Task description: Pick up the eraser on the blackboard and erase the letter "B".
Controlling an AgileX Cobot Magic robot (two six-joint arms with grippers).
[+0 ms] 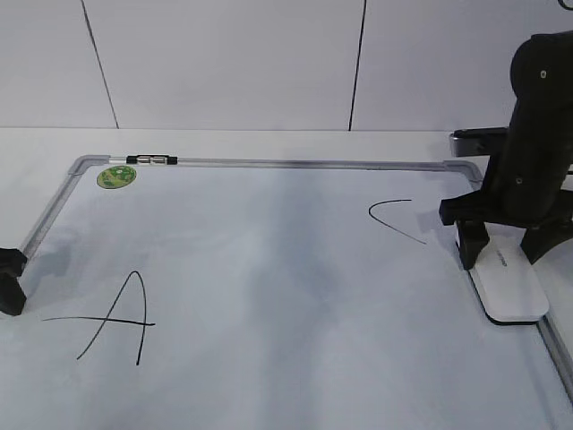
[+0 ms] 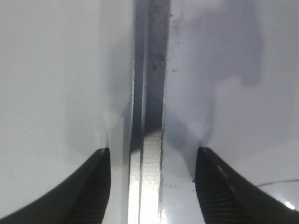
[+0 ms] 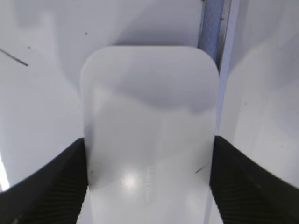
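The eraser point(image 1: 510, 291) is a flat white block lying on the blackboard point(image 1: 269, 260) by its right frame. My right gripper point(image 1: 503, 253) straddles the eraser's far end, with a finger against each long side. In the right wrist view the eraser point(image 3: 149, 107) fills the gap between the fingers point(image 3: 149, 154), which touch both edges. My left gripper point(image 1: 11, 279) sits at the board's left frame; in the left wrist view it is open point(image 2: 153, 156) over the silver frame rail point(image 2: 149, 93). No letter "B" shows; the board's middle holds only faint grey smudges.
A large "A" point(image 1: 116, 318) is at the board's lower left and an open-curved "C" point(image 1: 394, 215) at the right, close to the eraser. A green sticker point(image 1: 116, 176) and a dark clip point(image 1: 152, 160) sit at the top-left frame. A white wall stands behind.
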